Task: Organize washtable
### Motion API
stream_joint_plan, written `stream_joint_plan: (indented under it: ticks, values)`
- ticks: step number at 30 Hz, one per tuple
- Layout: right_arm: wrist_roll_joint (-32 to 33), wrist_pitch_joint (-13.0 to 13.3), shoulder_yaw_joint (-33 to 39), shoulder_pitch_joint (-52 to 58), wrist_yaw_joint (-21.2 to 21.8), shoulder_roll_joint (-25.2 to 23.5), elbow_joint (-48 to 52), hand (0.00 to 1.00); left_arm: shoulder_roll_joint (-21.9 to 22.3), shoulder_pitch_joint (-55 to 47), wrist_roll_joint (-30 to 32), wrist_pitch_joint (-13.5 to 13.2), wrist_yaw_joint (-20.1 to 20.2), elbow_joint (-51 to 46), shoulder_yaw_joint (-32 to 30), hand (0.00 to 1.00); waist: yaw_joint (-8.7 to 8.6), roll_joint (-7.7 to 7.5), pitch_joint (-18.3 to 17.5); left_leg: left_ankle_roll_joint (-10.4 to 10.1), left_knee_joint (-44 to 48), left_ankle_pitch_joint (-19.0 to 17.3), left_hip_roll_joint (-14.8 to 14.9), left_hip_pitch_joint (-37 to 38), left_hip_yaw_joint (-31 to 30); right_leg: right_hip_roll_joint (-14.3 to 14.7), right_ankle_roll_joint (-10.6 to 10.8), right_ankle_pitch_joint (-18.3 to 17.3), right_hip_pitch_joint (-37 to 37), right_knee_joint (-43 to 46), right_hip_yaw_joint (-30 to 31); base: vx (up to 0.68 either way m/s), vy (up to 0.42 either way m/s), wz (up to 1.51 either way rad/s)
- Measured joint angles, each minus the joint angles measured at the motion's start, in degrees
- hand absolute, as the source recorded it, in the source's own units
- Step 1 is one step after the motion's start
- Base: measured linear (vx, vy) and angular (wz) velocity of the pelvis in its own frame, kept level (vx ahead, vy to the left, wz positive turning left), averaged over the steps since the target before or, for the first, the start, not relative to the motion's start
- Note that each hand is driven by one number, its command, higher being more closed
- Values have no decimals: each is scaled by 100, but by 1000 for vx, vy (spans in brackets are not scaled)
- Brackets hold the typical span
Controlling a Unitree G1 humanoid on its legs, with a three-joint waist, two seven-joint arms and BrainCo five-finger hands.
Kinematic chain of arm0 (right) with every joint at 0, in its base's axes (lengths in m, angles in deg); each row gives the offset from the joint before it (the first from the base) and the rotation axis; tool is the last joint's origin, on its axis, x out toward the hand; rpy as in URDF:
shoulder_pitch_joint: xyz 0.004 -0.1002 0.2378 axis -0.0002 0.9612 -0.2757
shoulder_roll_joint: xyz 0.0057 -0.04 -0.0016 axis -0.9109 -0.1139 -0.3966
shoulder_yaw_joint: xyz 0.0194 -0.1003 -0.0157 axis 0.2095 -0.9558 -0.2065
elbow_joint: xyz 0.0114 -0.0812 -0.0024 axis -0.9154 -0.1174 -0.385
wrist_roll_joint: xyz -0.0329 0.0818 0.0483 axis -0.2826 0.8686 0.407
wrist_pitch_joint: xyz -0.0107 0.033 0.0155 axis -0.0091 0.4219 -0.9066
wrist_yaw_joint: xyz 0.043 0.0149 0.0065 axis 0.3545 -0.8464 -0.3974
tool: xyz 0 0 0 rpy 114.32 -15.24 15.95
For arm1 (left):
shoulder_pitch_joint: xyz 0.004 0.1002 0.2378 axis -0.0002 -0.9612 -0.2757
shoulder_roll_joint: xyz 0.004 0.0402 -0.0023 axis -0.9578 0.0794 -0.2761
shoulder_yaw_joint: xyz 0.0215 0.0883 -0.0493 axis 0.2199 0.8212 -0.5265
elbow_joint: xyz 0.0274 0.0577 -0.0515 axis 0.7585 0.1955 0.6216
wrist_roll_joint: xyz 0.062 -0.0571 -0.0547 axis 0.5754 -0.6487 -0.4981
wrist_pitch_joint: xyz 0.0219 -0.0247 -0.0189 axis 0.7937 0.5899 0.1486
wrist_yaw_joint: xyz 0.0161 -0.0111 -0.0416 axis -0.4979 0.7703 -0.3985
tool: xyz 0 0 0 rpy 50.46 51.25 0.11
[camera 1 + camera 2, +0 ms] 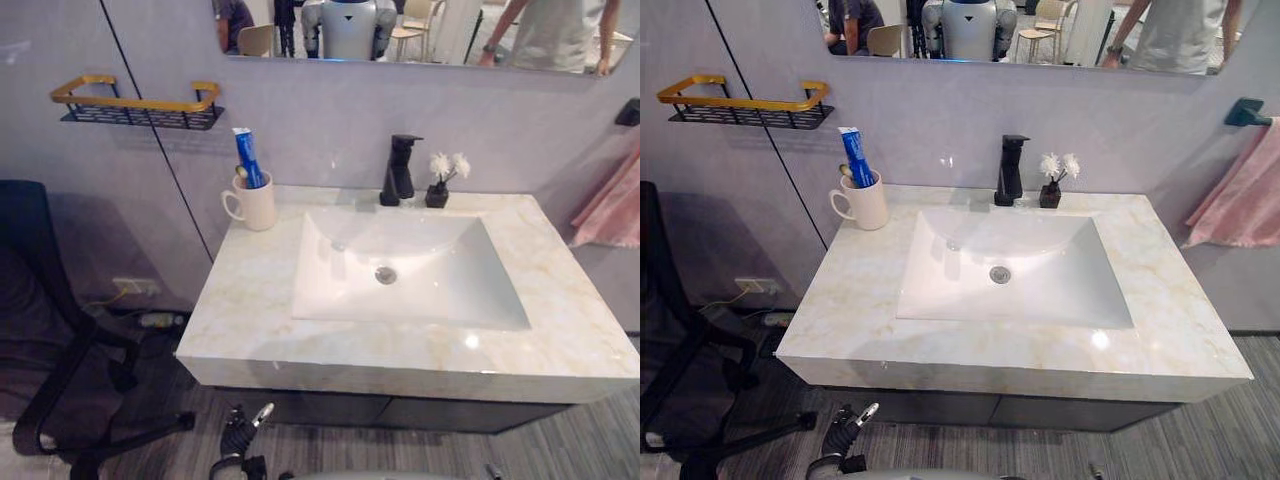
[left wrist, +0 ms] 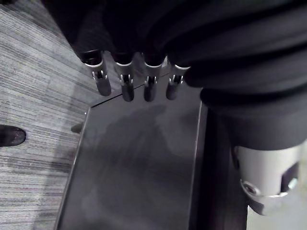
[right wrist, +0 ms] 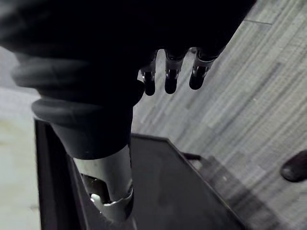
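The washtable is a pale marble counter (image 1: 250, 310) with a white sink (image 1: 420, 290) set into it. At the back left corner stands a cream mug (image 1: 255, 207) holding a blue toothpaste tube (image 1: 248, 160). Behind the basin are a black faucet (image 1: 400, 170) and a small black vase with white flowers (image 1: 441, 183). My left hand (image 2: 126, 86) hangs low beside the dark cabinet front (image 2: 134, 163), fingers straight and holding nothing. My right hand (image 3: 171, 79) hangs above the grey floor by the cabinet's other side, fingers relaxed and holding nothing.
A gold-and-black wall shelf (image 1: 140, 105) hangs to the left of the counter. A pink towel (image 1: 612, 205) hangs on the right wall. A black office chair (image 1: 50, 350) stands at the left, with a power strip (image 1: 160, 320) on the floor. A mirror (image 1: 420, 30) runs above.
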Motion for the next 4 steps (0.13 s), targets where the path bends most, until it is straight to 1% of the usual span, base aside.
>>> stream_joint_plan:
  ticks: [2,4]
  values:
    - [-278,-27,-65,-49,176,19,-291,0,-47,6,121,0,7,14,89,0,9,-1,2,-17,0,13,-39,32,-105,-27,40,18,108,-7,-91,84,5,26]
    - [-504,-52,-290,-143,279,73,-648,0,-110,22,259,-7,37,44,120,0,19,-14,10,11,1,33,-61,58,-209,-40,46,11,195,-22,-179,83,-2,22]
